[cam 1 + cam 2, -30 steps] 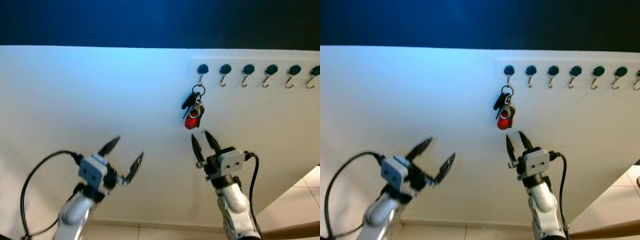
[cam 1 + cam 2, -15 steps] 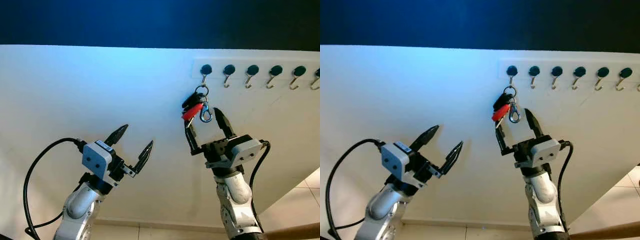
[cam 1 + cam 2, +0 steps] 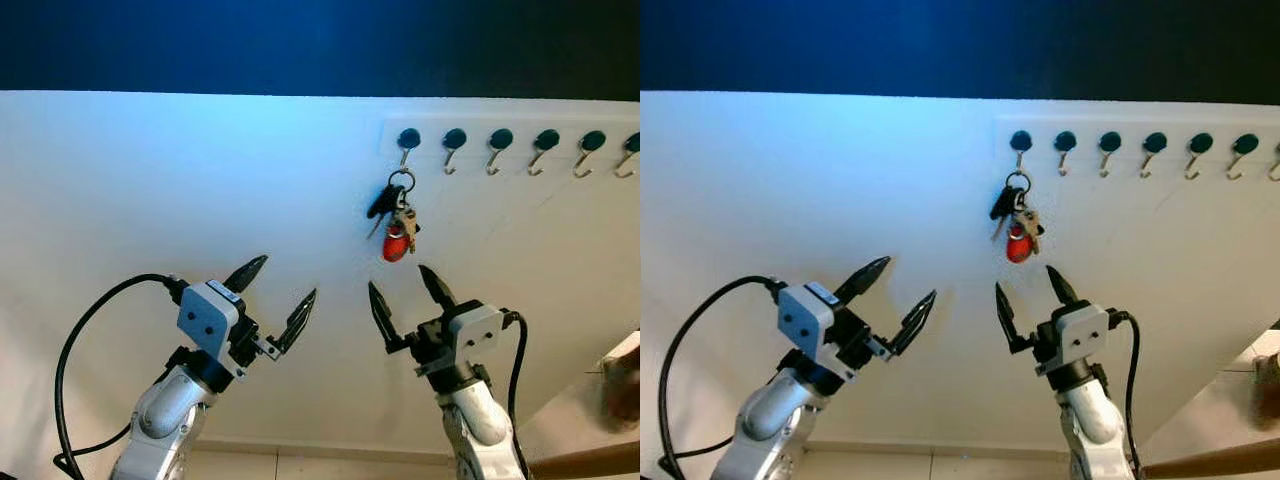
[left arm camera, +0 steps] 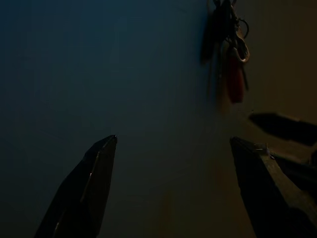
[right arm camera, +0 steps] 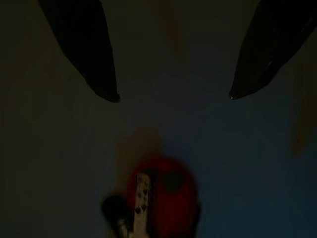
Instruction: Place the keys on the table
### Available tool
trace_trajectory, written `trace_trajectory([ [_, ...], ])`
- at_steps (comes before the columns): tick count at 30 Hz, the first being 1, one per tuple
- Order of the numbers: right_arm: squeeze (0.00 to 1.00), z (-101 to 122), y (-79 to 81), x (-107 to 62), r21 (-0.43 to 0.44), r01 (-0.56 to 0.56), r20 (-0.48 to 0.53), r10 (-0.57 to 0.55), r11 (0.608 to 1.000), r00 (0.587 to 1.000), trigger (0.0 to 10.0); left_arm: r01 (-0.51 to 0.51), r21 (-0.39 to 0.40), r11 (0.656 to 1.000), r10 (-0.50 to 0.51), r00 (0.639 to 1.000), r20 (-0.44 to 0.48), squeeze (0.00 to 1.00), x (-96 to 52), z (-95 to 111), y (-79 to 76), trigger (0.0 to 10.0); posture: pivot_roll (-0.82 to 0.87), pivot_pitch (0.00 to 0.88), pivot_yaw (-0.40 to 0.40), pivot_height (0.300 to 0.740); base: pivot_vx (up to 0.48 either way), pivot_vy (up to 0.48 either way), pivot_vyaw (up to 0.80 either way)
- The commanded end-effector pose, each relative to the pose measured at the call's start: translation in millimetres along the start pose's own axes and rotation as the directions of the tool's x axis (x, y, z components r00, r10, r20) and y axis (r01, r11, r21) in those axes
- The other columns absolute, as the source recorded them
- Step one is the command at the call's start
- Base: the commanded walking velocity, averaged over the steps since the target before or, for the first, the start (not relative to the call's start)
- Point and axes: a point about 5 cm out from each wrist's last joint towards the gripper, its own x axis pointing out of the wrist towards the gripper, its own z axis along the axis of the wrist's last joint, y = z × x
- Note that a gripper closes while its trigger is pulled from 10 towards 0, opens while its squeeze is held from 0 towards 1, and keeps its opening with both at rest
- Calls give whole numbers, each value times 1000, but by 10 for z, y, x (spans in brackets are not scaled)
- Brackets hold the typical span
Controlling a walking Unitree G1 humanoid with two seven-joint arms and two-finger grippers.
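Observation:
A bunch of keys with a red fob hangs from the leftmost hook of a row of wall hooks. In the dim right wrist view the red fob lies just beyond the fingertips. My right gripper stands open just below the keys, apart from them. Lower left of the keys, my left gripper is open and holds nothing. The left wrist view shows the keys far off and the right gripper's fingers at the side.
A row of several black-capped hooks runs to the right along the white wall. A dark band tops the wall. Tiled floor and a wooden rail show at lower right.
My right gripper dropped from around the keys to just below them. The keys, tilted up half a second ago, hang straight again. My left gripper rose slightly toward the right.

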Motion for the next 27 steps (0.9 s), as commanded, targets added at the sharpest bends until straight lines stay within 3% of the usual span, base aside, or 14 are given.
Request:
trace_trajectory([
  [1,0,-21,20,-65,10,-15,-20,15,1000,1000,10000,20,22,1000,-19,1000,-18,0,-20,20,-8,10000,20,80,5,740,0,0,0],
  [2,0,-21,20,-65,10,-15,-20,15,1000,1000,10000,20,22,1000,-19,1000,-18,0,-20,20,-8,10000,20,80,5,740,0,0,0],
  [3,141,54,40,-66,27,-29,12,29,999,1000,10000,18,22,1000,-18,1000,-17,0,-17,29,-4,10000,19,81,5,740,0,0,0],
  [4,882,99,58,-63,33,-42,30,41,999,999,10000,17,22,1000,-17,1000,-16,0,-18,31,-2,10000,19,82,6,740,0,0,0],
  [5,882,99,58,-63,33,-42,30,41,999,999,10000,17,22,1000,-17,1000,-16,0,-18,31,-2,10000,19,82,6,740,0,0,0],
  [6,1000,142,77,-59,37,-56,45,54,998,998,10000,16,21,1000,-15,1000,-16,0,-19,33,0,10000,20,82,6,740,0,0,0],
  [10,1000,259,106,-31,43,-68,80,64,997,995,10000,14,24,1000,-14,1000,-15,0,-16,42,4,10000,21,84,5,740,0,0,0],
  [11,741,302,120,-17,63,-74,94,68,995,993,10000,14,24,1000,-13,1000,-14,0,-13,47,5,10000,22,84,4,740,0,0,0],
  [12,741,302,120,-17,63,-74,94,68,995,993,10000,14,24,1000,-13,1000,-14,0,-13,47,5,10000,22,84,4,740,0,0,0],
  [13,286,366,125,11,91,-72,119,61,993,991,10000,13,25,1000,-12,1000,-12,0,-9,53,6,10000,23,83,3,740,0,0,0],
  [14,286,410,129,30,110,-70,136,55,991,989,10000,12,25,1000,-12,1000,-11,0,-6,57,8,10000,23,83,3,740,0,0,0],
  [15,0,484,128,73,114,-68,165,49,991,985,10000,11,26,1000,-10,1000,-9,0,-2,62,10,10000,20,84,3,740,0,0,0],
  [23,0,887,-4,422,47,23,317,-37,999,948,10000,23,29,999,-24,999,47,0,96,171,23,10000,11,83,2,740,0,0,0],
  [27,0,978,-34,489,41,38,343,-50,998,938,10000,60,32,998,-62,996,58,0,136,201,3,10000,13,76,3,740,0,0,0],
])
